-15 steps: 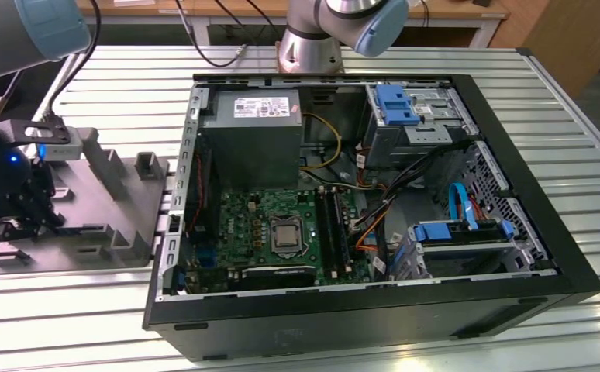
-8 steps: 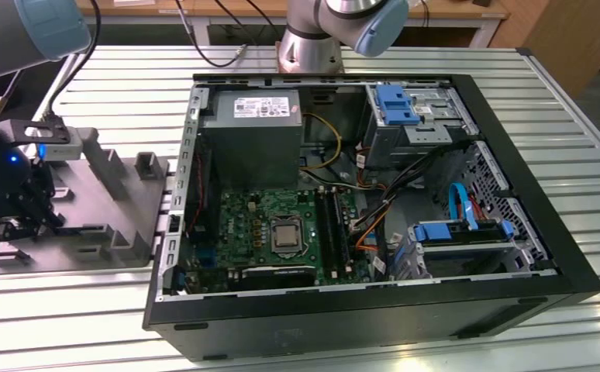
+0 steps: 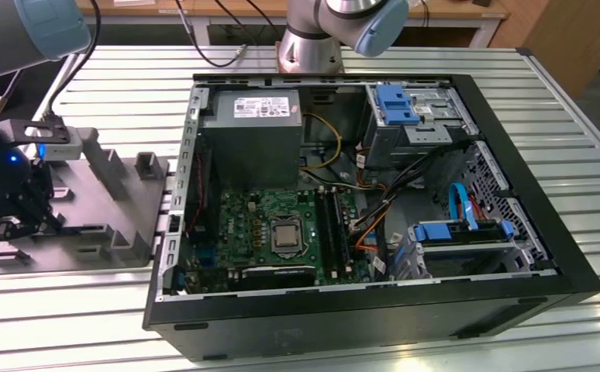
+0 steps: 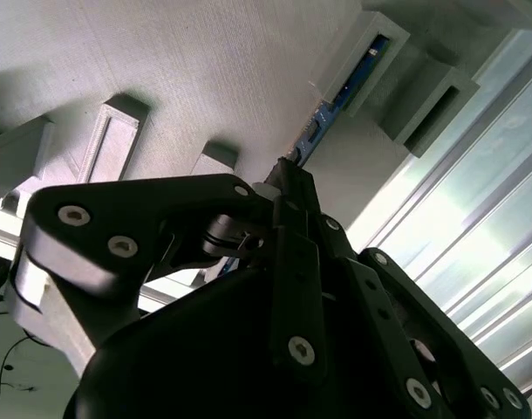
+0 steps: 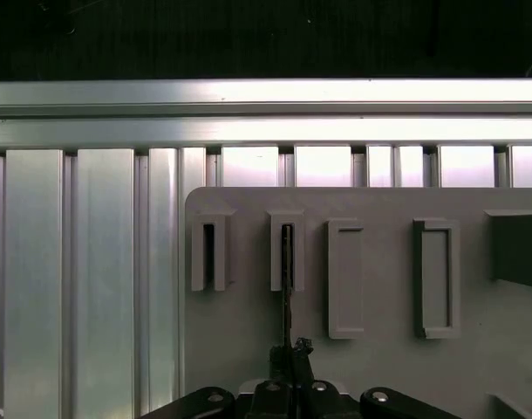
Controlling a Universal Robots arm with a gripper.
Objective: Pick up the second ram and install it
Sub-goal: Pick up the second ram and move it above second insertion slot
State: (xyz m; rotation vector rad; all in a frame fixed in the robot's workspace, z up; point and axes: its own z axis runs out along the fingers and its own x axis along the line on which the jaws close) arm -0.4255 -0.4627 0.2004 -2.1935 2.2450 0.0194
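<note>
One ram [image 5: 286, 284] stands on edge in a slot of the grey holder [image 5: 240, 345]. In the first wrist view its long axis runs straight out from the gripper [image 5: 289, 352]. Gripper is clenched on the ram's near end.

Jaws tight on second ram [image 4: 321, 119]

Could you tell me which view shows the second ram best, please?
Second wrist view: the narrow blue-green circuit-board ram stick shows its coloured face, slotted in the grey holder. The first wrist view gives it edge-on, a thin dark line. The exterior view: the gripper covers it.
</note>
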